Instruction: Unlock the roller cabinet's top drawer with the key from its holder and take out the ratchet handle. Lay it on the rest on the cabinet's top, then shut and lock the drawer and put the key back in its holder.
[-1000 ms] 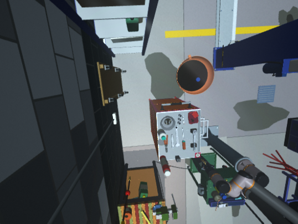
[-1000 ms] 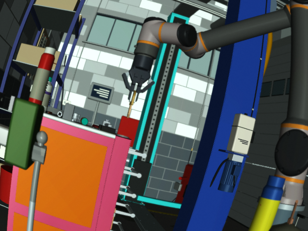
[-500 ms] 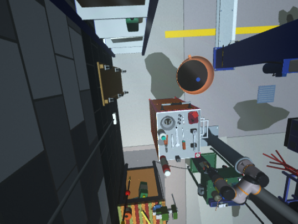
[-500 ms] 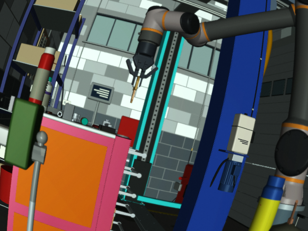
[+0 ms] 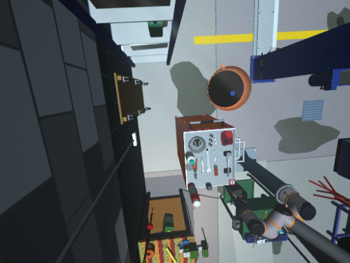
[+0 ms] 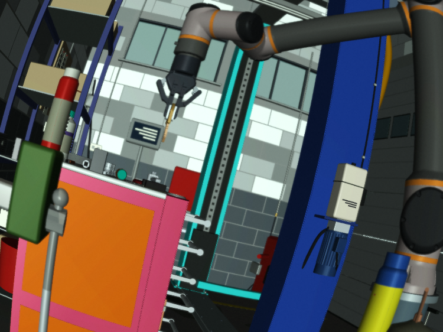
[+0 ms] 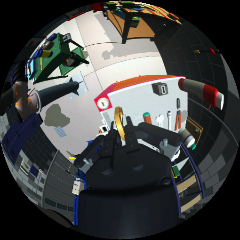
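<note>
The brass key (image 6: 168, 121) hangs high above the pink and orange roller cabinet (image 6: 96, 250), near its front edge, held by its bow in my closed gripper (image 6: 175, 102) with the blade pointing down. From the wrist camera the key (image 7: 119, 122) stands edge-on between my fingers (image 7: 121, 131), over the cabinet's grey top (image 7: 146, 103). The round lock (image 7: 102, 103) sits in a red corner of the cabinet's top. The dark key holder (image 7: 160, 89) stands on the top's far side. The drawers look shut, handles (image 6: 195, 252) sticking out. The ratchet handle is hidden.
A red box (image 5: 227, 136) and a grey round dish (image 5: 196, 143) sit on the cabinet's top (image 5: 209, 158) among wrenches, pliers (image 7: 178, 120) and a screwdriver. A red and grey cylinder (image 7: 200, 92) overhangs one side. A blue column (image 6: 321, 161) stands to the right.
</note>
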Action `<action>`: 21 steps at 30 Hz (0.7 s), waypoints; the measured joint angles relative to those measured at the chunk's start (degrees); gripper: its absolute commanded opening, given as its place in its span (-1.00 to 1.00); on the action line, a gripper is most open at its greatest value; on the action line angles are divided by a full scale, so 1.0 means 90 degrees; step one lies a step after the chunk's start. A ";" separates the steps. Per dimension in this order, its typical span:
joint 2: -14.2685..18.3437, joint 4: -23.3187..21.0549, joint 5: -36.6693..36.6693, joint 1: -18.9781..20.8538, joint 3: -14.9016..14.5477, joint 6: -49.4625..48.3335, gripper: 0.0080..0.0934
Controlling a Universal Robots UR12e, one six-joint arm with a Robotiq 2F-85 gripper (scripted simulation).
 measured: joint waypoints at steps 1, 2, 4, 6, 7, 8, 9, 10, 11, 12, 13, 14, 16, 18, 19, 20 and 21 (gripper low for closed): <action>0.0105 0.0018 0.0000 0.0055 -0.0123 0.0054 -1.00; 0.0213 0.0038 0.0000 0.0109 -0.0252 0.0109 -1.00; 0.0435 0.0086 0.0001 0.0218 -0.0522 0.0216 -1.00; 0.0656 0.0143 0.0001 0.0319 -0.0798 0.0317 -1.00; 0.0762 0.0173 0.0001 0.0366 -0.0935 0.0364 -1.00; 0.0864 0.0204 0.0001 0.0411 -0.1068 0.0408 -1.00; 0.0962 0.0235 0.0001 0.0452 -0.1196 0.0448 -1.00; 0.1052 0.0265 0.0001 0.0489 -0.1317 0.0486 -1.00; 0.1136 0.0295 0.0001 0.0523 -0.1430 0.0519 -1.00; 0.1212 0.0322 0.0001 0.0553 -0.1533 0.0549 -1.00; 0.1279 0.0347 0.0001 0.0579 -0.1625 0.0575 -1.00; 0.1337 0.0369 0.0001 0.0601 -0.1705 0.0597 -1.00; 0.1424 0.0404 0.0001 0.0634 -0.1827 0.0630 -1.00; 0.1475 0.0426 0.0000 0.0652 -0.1900 0.0649 -1.00; 0.1488 0.0432 0.0000 0.0657 -0.1919 0.0654 -1.00; 0.1495 0.0435 0.0000 0.0660 -0.1929 0.0657 -1.00; 0.1496 0.0436 0.0000 0.0661 -0.1932 0.0658 -1.00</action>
